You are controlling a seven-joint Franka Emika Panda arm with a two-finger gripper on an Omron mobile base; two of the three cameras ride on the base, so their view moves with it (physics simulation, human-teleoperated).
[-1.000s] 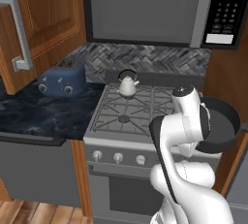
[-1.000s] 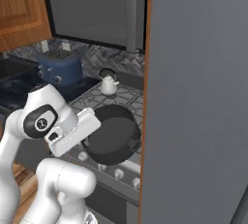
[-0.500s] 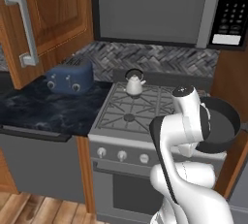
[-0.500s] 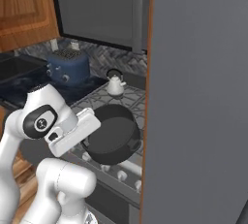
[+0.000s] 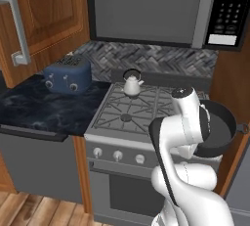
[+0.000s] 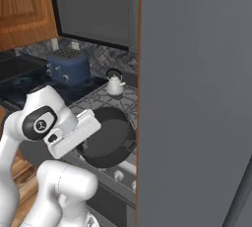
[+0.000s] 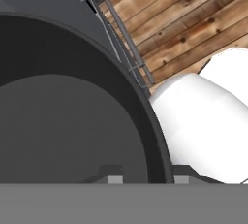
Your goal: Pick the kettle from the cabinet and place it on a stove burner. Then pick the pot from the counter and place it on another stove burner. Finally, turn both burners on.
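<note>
One round dark metal pot (image 6: pixel 106 142) over ridged iron grates (image 5: pixel 141 107).

A grey herringbone-tiled backsplash (image 5: pixel 161 61) is seen behind the range, beneath a dark grey microwave (image 5: pixel 161 7) with a black keypad panel. A blue toaster (image 5: pixel 67 75) is set at the back edge of the worktop. Wooden plank flooring (image 5: pixel 34 210) is laid below. A tall grey panel (image 6: pixel 197 98) is seen at the right.

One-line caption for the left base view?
White kettle sits on a rear stove burner while the arm has the dark pot at the range's right front.
</note>
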